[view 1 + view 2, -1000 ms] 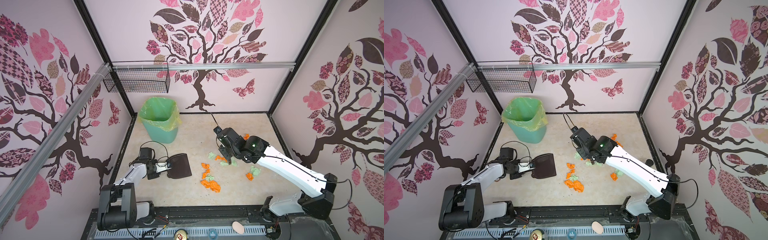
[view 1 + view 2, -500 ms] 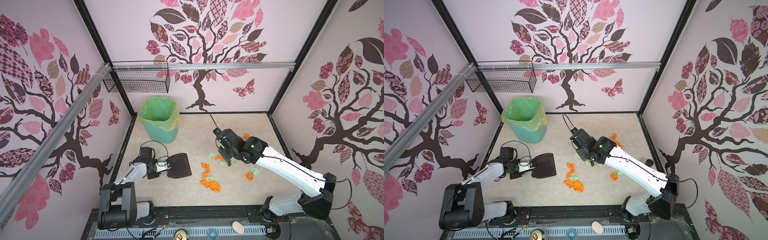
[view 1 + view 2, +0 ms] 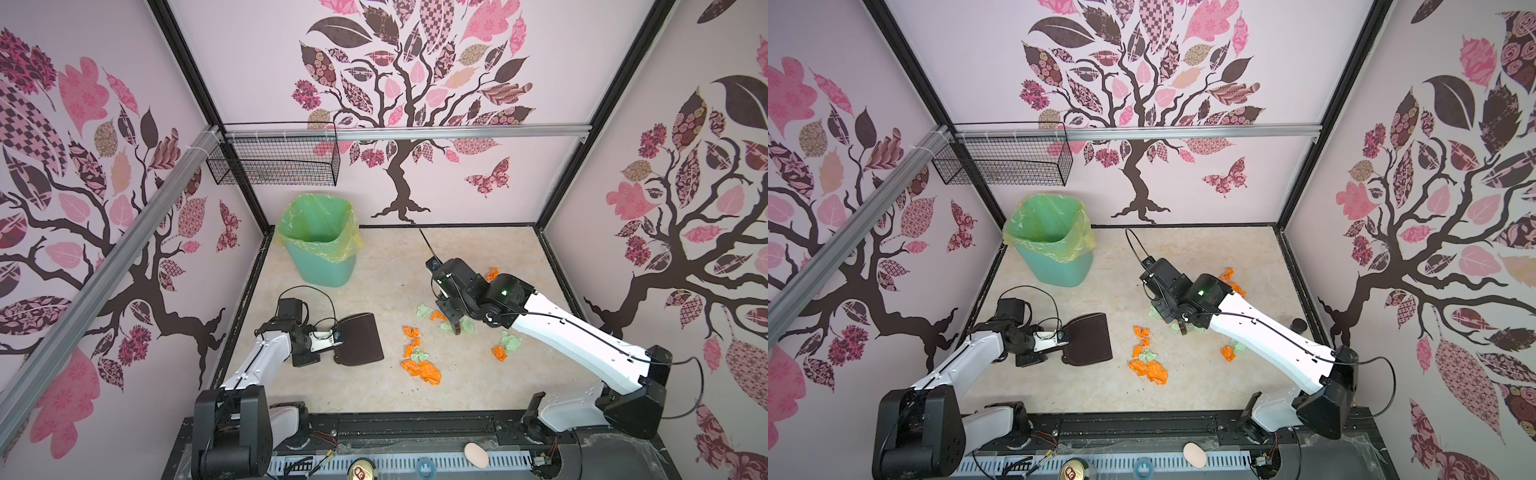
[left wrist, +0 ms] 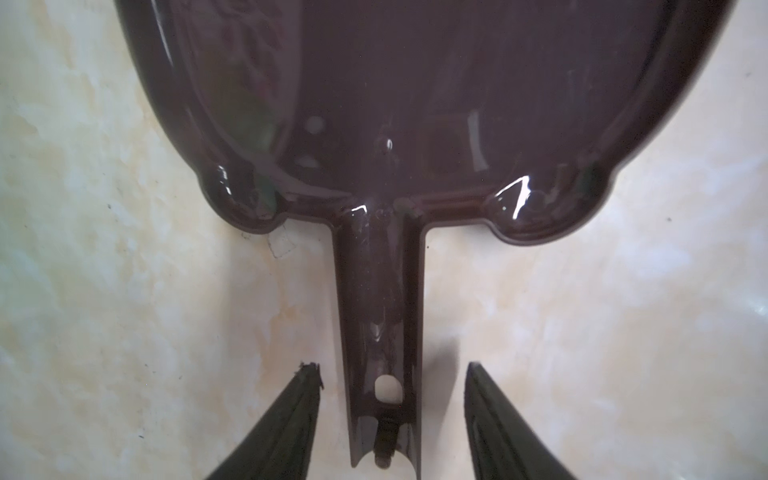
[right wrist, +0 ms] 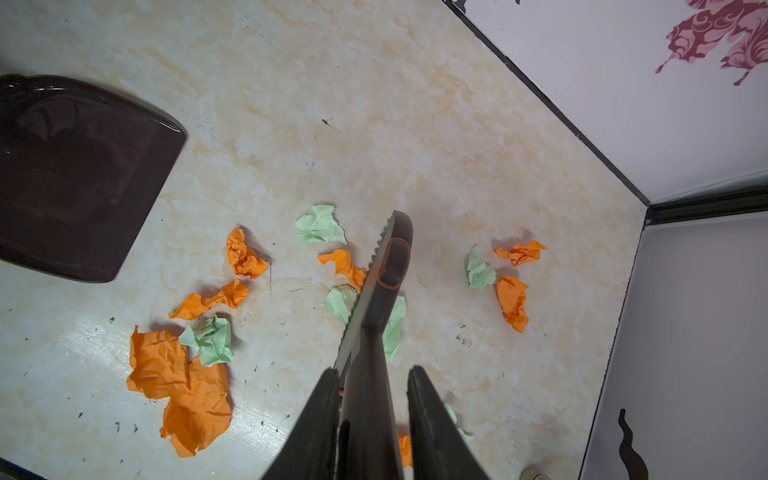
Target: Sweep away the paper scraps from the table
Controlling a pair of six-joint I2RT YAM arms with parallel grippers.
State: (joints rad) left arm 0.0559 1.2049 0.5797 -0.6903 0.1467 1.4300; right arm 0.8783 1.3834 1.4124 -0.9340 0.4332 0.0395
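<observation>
Gripping the dark brush (image 5: 390,266) by its stem, the right pincer (image 5: 372,372) is closed on it, and the brush reaches forward from the fingertips, down among the paper scraps (image 5: 183,374). These scraps all lie on the bench (image 5: 332,83). Some green and orange wads are just beside and under the brush. A bigger orange heap with one green wad is between this pincer and the dustpan (image 5: 75,178). A few more wads are on the other side of the brush, toward the wall.

The left pincer (image 4: 391,368) stands open: its two fingers (image 4: 291,415) are on either side of the dustpan handle (image 4: 380,291), with bare bench visible in both gaps, so they do not touch it. The dustpan lies on the bench straight ahead of this pincer. In both top views the teal bin (image 3: 320,257) stands beyond the left pincer, well apart from the scraps.
</observation>
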